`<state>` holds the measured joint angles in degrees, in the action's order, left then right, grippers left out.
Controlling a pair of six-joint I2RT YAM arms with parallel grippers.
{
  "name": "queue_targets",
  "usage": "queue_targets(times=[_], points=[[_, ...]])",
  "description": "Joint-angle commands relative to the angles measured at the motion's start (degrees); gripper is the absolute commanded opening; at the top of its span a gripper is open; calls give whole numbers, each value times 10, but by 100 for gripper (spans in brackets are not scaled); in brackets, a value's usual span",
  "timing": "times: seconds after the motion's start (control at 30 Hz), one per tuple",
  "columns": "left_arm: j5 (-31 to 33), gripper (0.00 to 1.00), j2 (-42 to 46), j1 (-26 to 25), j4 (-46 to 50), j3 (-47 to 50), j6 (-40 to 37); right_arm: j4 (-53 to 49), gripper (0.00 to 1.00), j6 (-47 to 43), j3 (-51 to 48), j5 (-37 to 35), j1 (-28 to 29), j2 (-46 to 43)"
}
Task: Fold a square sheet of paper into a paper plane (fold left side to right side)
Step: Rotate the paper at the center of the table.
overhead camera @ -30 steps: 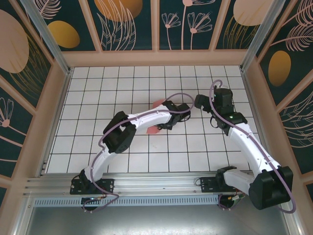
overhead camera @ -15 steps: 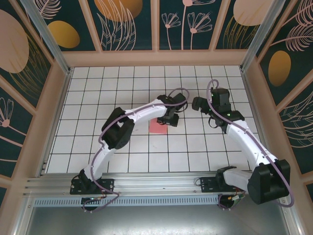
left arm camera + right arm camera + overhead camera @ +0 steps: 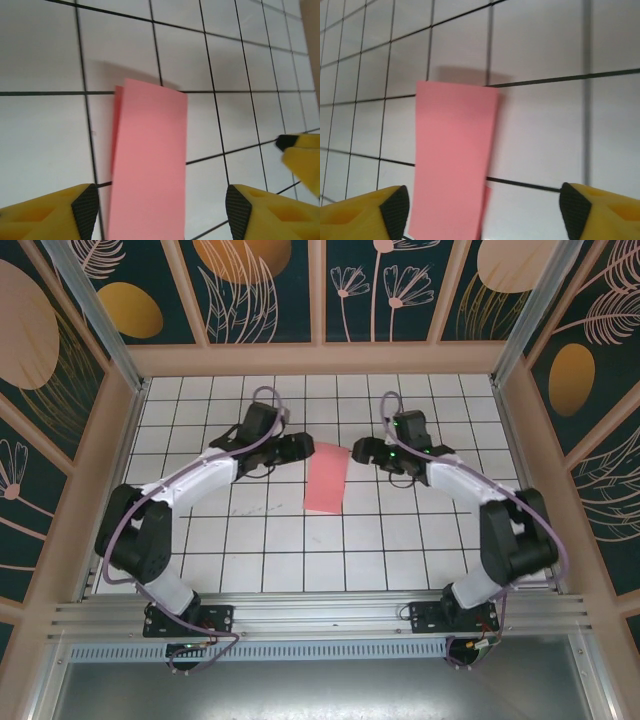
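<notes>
Sheet of paper (image 3: 327,477), coral-red, folded into a narrow rectangle, flat on gridded bench (image 3: 250,540); left jaws and right jaws flank its far end, both released.

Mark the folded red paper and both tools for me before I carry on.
folded red paper (image 3: 327,478): top external view, middle of its upper face.
left tool (image 3: 304,446): top external view, midway between its fingertips.
right tool (image 3: 356,452): top external view, midway between its fingertips.

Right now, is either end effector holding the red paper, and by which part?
Neither: the folded paper lies free; left end effector and right end effector stand open.
</notes>
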<state>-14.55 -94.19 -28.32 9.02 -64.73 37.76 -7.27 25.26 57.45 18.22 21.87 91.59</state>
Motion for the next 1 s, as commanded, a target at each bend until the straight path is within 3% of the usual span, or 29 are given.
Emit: queue_targets(times=[0.0, 0.1, 0.37, 0.97], points=[[-75, 70, 10, 12, -106, 55, 22, 54, 74, 21, 57, 63, 17, 54], [-78, 71, 1, 15, -113, 72, 23, 66, 67, 27, 92, 68, 26, 105], [-108, 70, -75, 15, -133, 67, 35, 50, 62, 23, 163, 86, 28, 211], [-167, 70, -149, 10, -155, 44, 55, 48, 58, 9, 158, 73, 28, 253]])
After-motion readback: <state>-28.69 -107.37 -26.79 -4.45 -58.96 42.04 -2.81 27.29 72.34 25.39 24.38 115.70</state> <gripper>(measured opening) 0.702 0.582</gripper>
